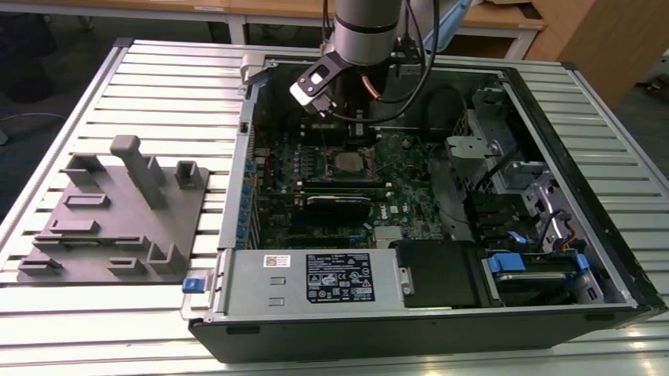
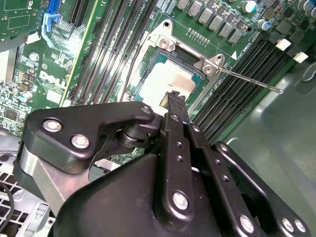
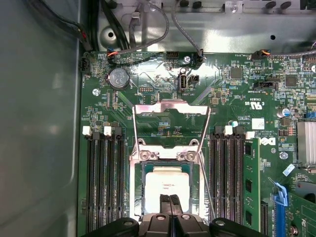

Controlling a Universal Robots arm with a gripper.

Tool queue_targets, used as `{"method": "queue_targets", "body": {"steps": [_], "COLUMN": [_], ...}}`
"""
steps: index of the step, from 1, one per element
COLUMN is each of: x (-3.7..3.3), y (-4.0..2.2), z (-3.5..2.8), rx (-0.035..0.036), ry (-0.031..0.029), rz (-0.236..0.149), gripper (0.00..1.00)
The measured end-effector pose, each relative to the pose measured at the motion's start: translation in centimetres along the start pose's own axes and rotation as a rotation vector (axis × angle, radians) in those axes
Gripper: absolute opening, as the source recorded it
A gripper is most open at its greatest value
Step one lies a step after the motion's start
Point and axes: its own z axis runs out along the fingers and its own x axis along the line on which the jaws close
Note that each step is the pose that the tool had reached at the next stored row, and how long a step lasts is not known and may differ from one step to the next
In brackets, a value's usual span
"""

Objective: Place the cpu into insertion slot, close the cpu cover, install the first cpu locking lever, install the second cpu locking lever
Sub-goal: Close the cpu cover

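Observation:
The cpu (image 3: 165, 180) lies flat in the socket of the green motherboard (image 1: 397, 164), its pale metal top showing in both wrist views (image 2: 165, 81). The cpu cover (image 3: 170, 109), a silvery frame, stands swung open on the far side of the socket. Both thin wire locking levers (image 3: 134, 129) are raised, one sticking out sideways (image 2: 252, 81). My gripper (image 3: 173, 201) hangs just over the cpu's near edge, its two black fingers (image 2: 176, 106) pressed together with nothing between them. The arm (image 1: 361, 31) reaches down into the open case.
The computer case (image 1: 585, 258) lies open on a slatted table (image 1: 157, 70). Memory slots (image 3: 103, 182) flank the socket on both sides. A power supply (image 1: 313, 278) sits at the case's front. A grey fixture plate (image 1: 115, 211) lies at the exterior view's left.

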Motion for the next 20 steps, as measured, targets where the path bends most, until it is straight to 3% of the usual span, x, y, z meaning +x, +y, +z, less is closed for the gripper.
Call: {"method": "queue_targets", "body": {"steps": [8,20], "x": [0.00,0.00], "y": [0.02,0.02], "z": [-0.47,-0.68], "rx": [-0.0001,0.0001], "ry": [0.0001,-0.0002], "rz": [0.000,0.000], "gripper": [0.10,0.10]}}
